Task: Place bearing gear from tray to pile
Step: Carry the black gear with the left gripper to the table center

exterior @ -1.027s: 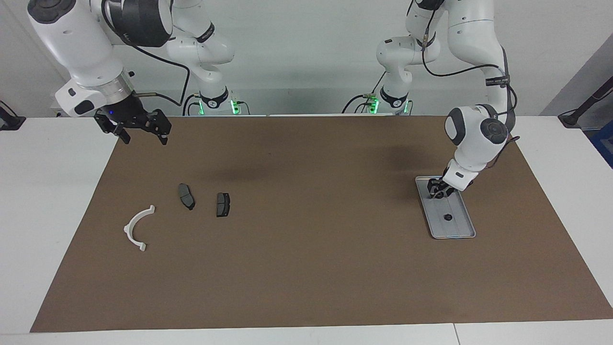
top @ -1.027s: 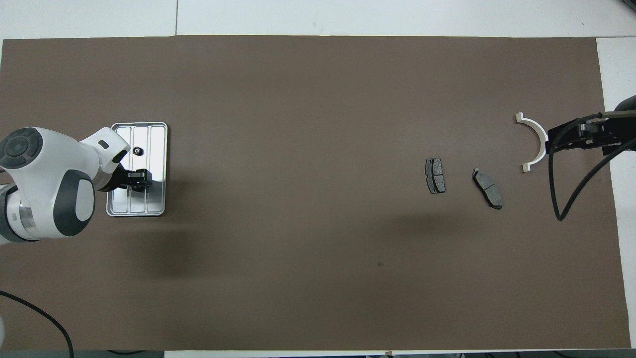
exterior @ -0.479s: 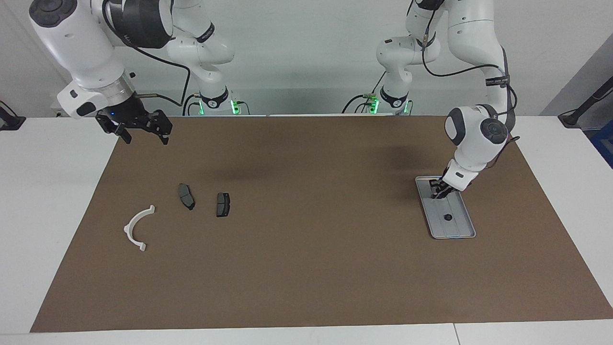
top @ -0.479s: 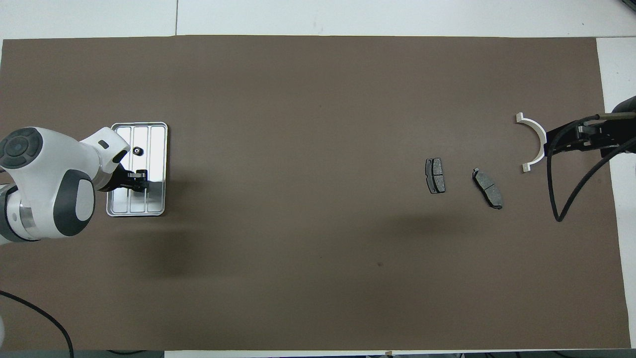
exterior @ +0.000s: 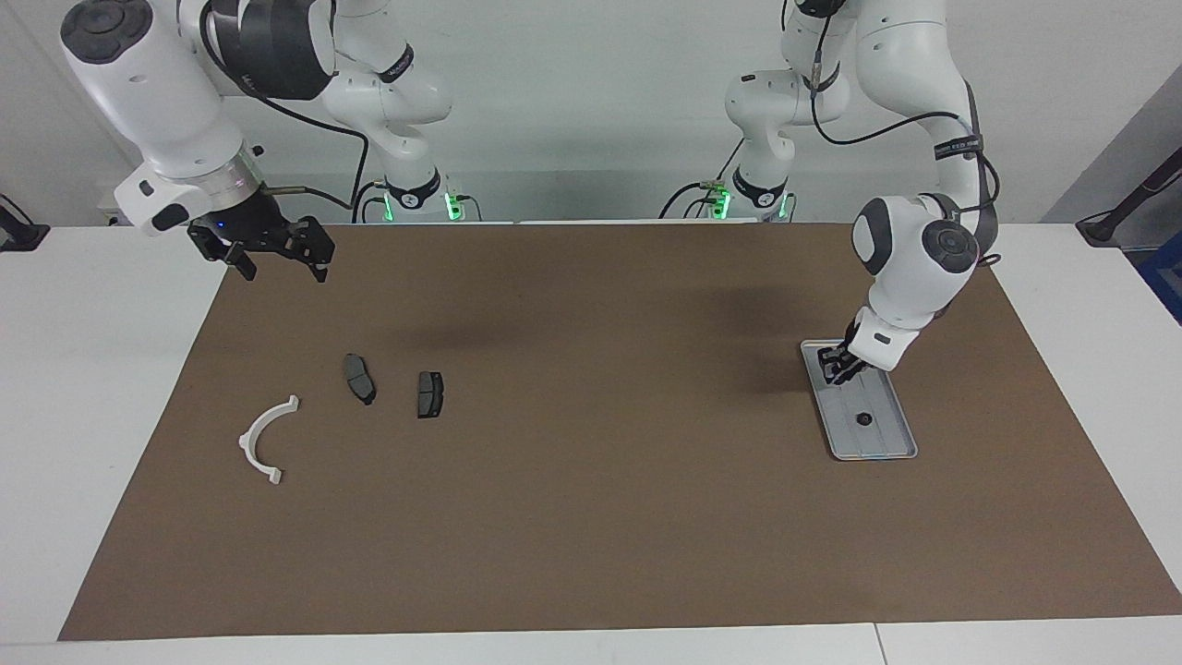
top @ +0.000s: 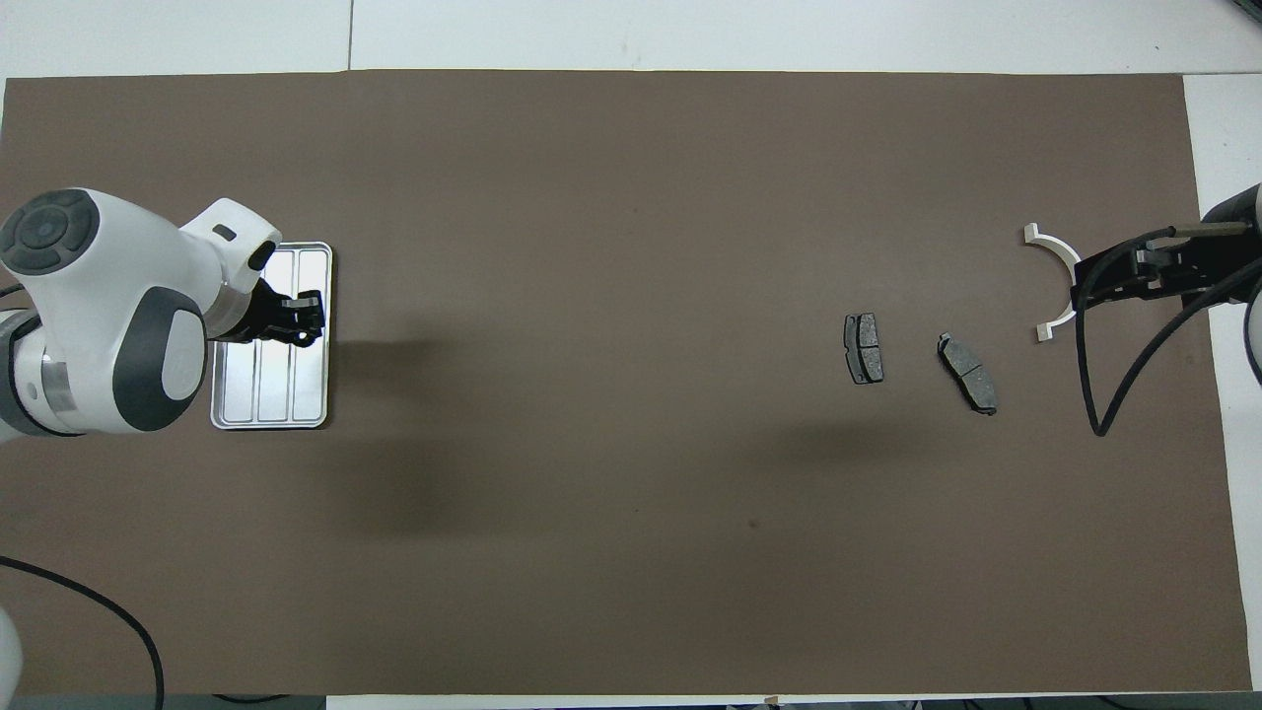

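left gripper: the left gripper (exterior: 838,368) went from spread, low in the tray, to fingers drawn together. It has since lifted and now hangs over the end of the flat silver-grey metal tray (exterior: 882,438) nearer the robots.
grasp: can't tell whether anything small is pinched between the tips. Nothing readable there in either view.
task part: the small dark round bearing gear (exterior: 864,418) sits on the tray floor, in the half farther from the robots and clear of the fingers. It hasn't moved over the last second. In the overhead view the arm hides it.
read: closing and lifting looks like a pick. The one gear I can see is still in the tray, so either a second part came up or the grab missed.
right gripper: the right gripper (exterior: 282,271) has its jaws spread and holds nothing. It waits over the brown mat (exterior: 591,499) at the right arm's end and has stayed at about the same height.
pile: a white semicircular plastic arc (exterior: 247,436) and two dark grey brake-pad-shaped pieces (exterior: 359,378) (exterior: 429,394) lie flat and apart from each other. All unchanged, and no gear there yet.
status: transfer not done. The long carry across the mat to the pile remains.
risk: a tiny part is easy to drop from the tips on the way.
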You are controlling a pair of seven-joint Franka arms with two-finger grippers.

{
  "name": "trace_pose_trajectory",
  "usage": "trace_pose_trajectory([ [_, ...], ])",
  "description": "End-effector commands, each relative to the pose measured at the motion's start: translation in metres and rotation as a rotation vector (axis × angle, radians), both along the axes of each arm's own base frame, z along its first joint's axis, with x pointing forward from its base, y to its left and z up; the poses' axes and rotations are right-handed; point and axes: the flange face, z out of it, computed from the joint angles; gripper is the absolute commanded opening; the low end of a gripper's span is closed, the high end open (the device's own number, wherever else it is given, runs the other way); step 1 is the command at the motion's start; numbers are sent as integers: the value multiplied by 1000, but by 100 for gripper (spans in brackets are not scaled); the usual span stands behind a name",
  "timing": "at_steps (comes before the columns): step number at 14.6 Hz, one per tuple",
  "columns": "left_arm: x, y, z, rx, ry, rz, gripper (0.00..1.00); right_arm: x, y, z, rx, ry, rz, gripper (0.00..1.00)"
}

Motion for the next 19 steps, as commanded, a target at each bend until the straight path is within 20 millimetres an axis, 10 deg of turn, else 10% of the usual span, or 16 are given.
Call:
trace_pose_trajectory([
  [1, -2, -84, 17, -24, -4, 118, 0, 5, 6, -8, 8, 4, 24, 100],
  [6, -15, -231, 41, -48, -29, 280, 0, 17, 25, -23, 1, 2, -1, 100],
  [9, -27, -310, 11, -20, -22, 305, 0, 23, 48, -33, -11, 13, -28, 100],
  [19, -53, -328, -44, -2, -68, 290, 0, 35, 65, -49, -9, -6, -63, 100],
])
